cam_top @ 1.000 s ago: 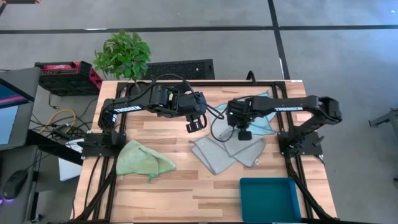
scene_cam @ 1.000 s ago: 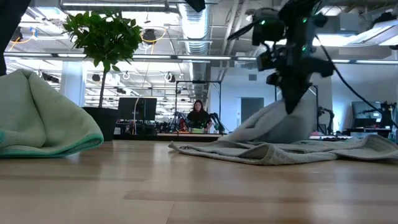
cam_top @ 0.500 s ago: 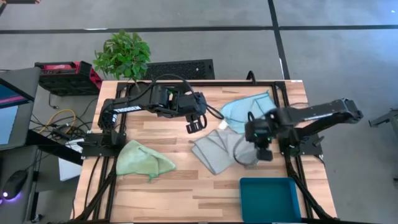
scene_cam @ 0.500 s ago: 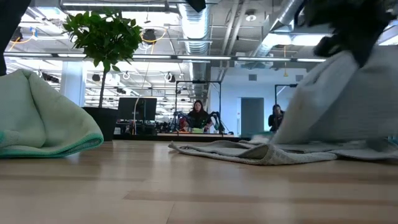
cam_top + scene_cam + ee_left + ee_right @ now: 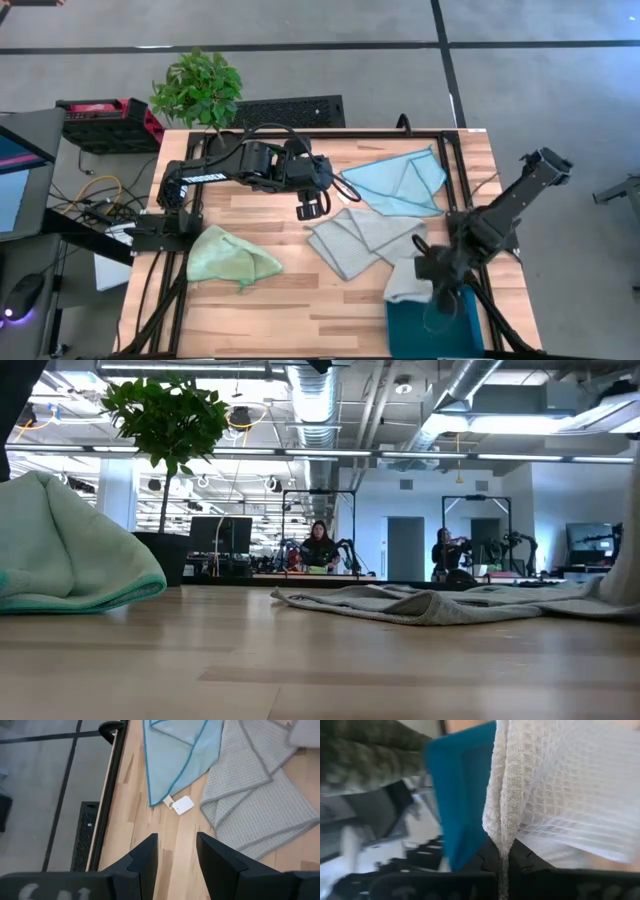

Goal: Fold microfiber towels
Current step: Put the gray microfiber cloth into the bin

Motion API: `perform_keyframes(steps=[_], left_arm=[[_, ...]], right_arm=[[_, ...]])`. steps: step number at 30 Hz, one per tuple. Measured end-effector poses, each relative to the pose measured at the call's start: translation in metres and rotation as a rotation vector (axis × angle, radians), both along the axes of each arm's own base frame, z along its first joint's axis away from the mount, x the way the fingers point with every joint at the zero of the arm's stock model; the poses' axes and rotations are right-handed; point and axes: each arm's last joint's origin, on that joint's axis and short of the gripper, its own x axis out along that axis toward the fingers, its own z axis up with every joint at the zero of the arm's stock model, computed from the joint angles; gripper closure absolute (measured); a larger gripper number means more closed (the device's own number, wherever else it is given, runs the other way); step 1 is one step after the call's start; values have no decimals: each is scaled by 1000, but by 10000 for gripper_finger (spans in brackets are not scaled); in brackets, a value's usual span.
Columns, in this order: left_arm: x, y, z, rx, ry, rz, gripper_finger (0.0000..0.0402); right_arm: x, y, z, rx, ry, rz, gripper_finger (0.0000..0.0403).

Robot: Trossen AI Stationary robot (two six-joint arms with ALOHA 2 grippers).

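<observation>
A crumpled light green towel point(image 5: 232, 256) lies near the tabletop's left edge. The left gripper point(image 5: 308, 205) hovers mid-table with fingers parted, holding nothing. Right of it, a flat grey towel point(image 5: 362, 238) lies beside the light blue towel point(image 5: 397, 180) (white tag showing) toward the far right corner. The right gripper point(image 5: 437, 285) pinches a second grey towel point(image 5: 405, 280) over the teal bin's point(image 5: 410, 330) far edge, by the near right corner.

Dark jointed arms; white lettering; black cables
</observation>
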Motion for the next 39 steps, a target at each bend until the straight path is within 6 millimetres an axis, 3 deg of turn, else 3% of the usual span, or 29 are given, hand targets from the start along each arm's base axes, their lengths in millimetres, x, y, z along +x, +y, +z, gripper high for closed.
perform_keyframes(steps=[6,13,19,24,39], left_arm=[[0,0,0,3,-2,-3,274],[1,0,0,-4,-5,-7,274],[3,-7,0,-168,1,-193,274],[7,-12,2,-281,-44,-329,274],[8,-12,3,-278,-50,-327,274]], right_arm=[[-6,34,-5,69,-17,55,387],[-12,68,-35,2,60,169,378],[-7,86,-54,6,76,207,384],[0,97,-68,11,89,214,380],[-1,105,-81,15,118,280,372]])
